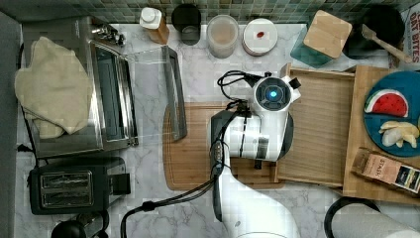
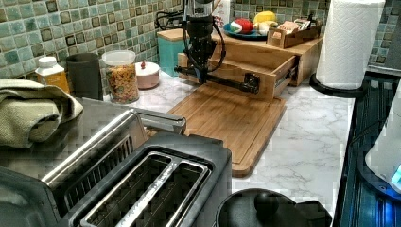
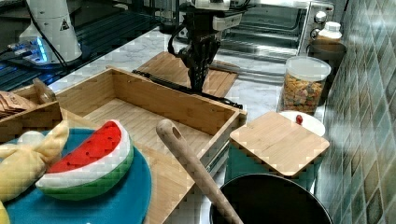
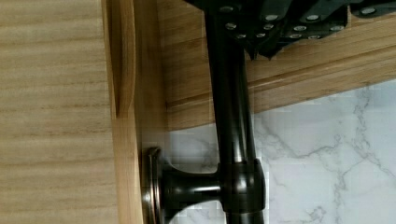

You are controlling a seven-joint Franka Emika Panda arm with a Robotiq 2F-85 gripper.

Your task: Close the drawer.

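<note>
While the drawer (image 3: 154, 116) stands pulled out, gripper (image 3: 198, 77) directly above its dark bar handle (image 4: 232, 116) at the front panel, fingers on the outer side of the bar, grip state unclear, cutting board (image 2: 227, 118) beneath.

White-grey marble countertop (image 1: 148, 188) across whole work surface. Backsplash (image 2: 38, 28) of small green-teal square tiles, pale grout, along back wall. Same tile wall (image 3: 373, 116) on the right view's right. Toaster oven (image 1: 99, 99) on the top view's left, glass door down, beige cloth (image 1: 49, 89) on top. Black two-slot toaster (image 1: 69, 186) just beside it. Paper towel roll (image 2: 350, 38) upright on the left view's right. Dark ribbed panel (image 2: 369, 142) past counter edge. Even indoor light, soft glare on marble.
</note>
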